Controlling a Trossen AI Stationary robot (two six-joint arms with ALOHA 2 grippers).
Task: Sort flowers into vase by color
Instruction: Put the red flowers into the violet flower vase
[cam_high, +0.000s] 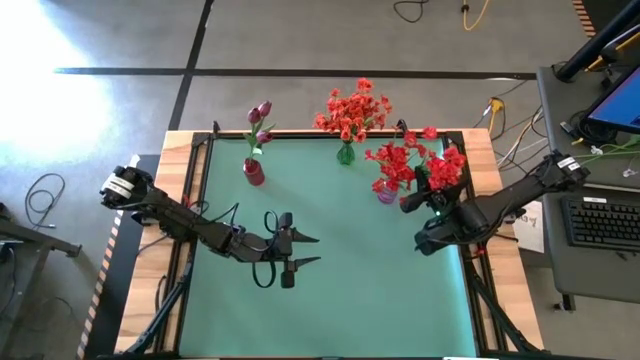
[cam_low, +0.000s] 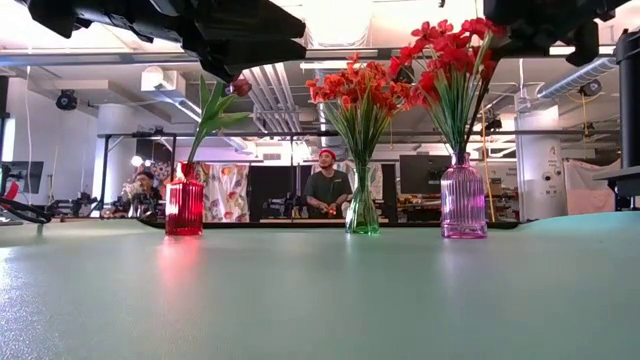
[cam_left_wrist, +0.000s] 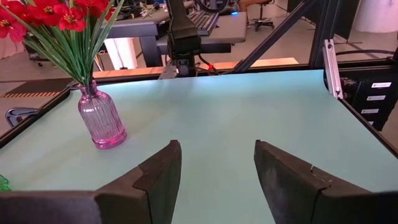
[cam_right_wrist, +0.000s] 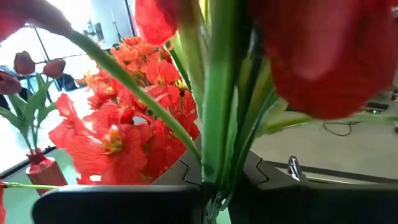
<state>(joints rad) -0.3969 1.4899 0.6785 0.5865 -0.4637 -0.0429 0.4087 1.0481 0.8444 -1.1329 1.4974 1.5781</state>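
Three vases stand along the table's far side. A red vase (cam_high: 253, 172) holds dark magenta buds (cam_high: 260, 110). A green vase (cam_high: 345, 155) holds an orange-red spray (cam_high: 352, 108). A purple vase (cam_high: 387, 192) holds bright red flowers (cam_high: 410, 160). My right gripper (cam_high: 412, 200) is over the purple vase, shut on green stalks of the red flowers (cam_right_wrist: 214, 155). My left gripper (cam_high: 310, 250) hovers open and empty over the middle of the table, and it also shows in the left wrist view (cam_left_wrist: 217, 155). My right gripper pinches several thin green stalks (cam_right_wrist: 216, 177) of the bright red flowers between its two fingers, just below the blossoms. The stalks stand roughly upright. In the low view they run down into the purple vase's neck (cam_low: 462, 158).
The green mat (cam_high: 350, 290) is bare toward the near edge. A black frame (cam_high: 200, 200) and wooden borders run along the table's sides. People sit in the room beyond the far edge (cam_low: 327, 190). A desk with a keyboard (cam_high: 600, 215) stands to the right.
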